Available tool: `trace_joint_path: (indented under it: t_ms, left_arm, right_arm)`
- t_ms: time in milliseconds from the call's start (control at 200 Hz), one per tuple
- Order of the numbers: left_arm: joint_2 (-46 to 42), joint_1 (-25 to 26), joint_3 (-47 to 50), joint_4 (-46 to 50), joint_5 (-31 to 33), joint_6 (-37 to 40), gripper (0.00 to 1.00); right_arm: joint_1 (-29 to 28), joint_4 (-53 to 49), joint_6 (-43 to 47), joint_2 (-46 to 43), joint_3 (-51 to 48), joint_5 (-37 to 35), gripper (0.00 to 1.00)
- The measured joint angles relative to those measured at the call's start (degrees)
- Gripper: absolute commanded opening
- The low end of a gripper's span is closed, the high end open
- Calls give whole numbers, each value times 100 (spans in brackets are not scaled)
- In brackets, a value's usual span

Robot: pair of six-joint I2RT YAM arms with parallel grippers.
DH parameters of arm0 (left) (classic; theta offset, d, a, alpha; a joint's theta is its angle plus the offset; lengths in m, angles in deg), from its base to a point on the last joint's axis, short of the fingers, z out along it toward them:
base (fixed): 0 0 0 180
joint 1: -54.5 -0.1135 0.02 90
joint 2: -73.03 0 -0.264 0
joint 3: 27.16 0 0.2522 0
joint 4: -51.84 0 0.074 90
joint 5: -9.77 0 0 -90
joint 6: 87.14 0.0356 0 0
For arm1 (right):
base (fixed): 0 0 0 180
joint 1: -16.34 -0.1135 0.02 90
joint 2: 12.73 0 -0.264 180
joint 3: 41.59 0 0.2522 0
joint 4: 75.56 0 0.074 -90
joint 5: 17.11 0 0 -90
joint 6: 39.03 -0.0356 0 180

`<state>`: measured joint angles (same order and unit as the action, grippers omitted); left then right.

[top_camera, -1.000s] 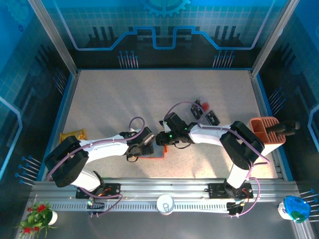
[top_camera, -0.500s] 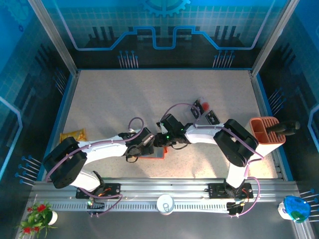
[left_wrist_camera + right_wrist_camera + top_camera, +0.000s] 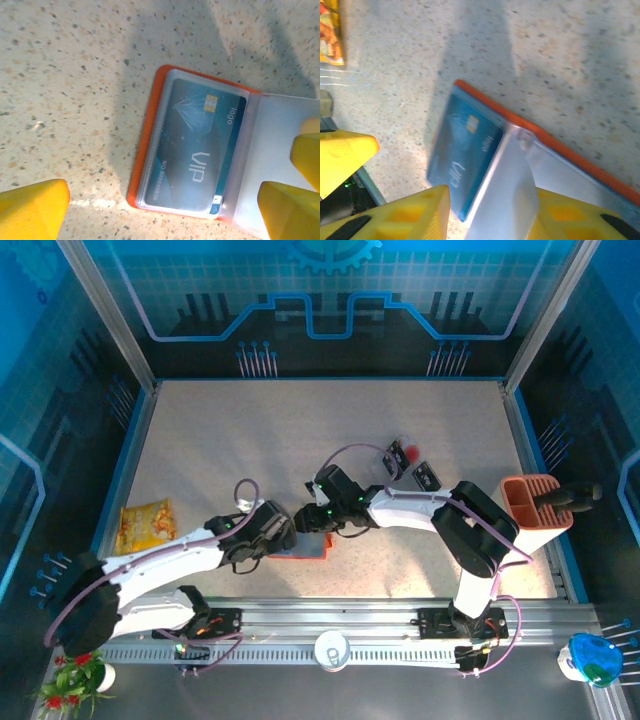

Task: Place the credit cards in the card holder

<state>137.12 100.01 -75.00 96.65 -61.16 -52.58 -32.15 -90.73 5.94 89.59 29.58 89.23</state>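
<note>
Left gripper (image 3: pixel 164 197) has let go and drawn back, jaws wide: the teal card (image 3: pixel 197 150) sits pocketed in the card holder (image 3: pixel 141 155), one stowed.

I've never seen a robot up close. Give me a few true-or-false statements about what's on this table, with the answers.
1. The wallet lies open on the table. True.
2. A teal card marked VIP sits in the wallet's clear pocket. True.
3. The left pincer is clamped shut on that card. False: its fingers stand wide apart over the wallet.
4. Every card is in the wallet. False: loose cards lie on the table beyond the right arm.
5. The orange bin stands at the table's left edge. False: it stands at the right edge.
</note>
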Motion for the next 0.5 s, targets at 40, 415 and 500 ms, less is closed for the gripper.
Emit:
trace_joint_path:
  t_ms: [40,415,500]
  left_arm:
    - [-208,-28,52,44,33,-15,99]
    - [-1320,-417,289,428,155,-17,99]
    - [-1429,-450,319,428,153,-20,99]
  right_arm:
    - [-37,2,-24,0,68,11,44]
    - [-297,109,-240,750,866,90,45]
    - [-330,164,-304,1003,942,133,46]
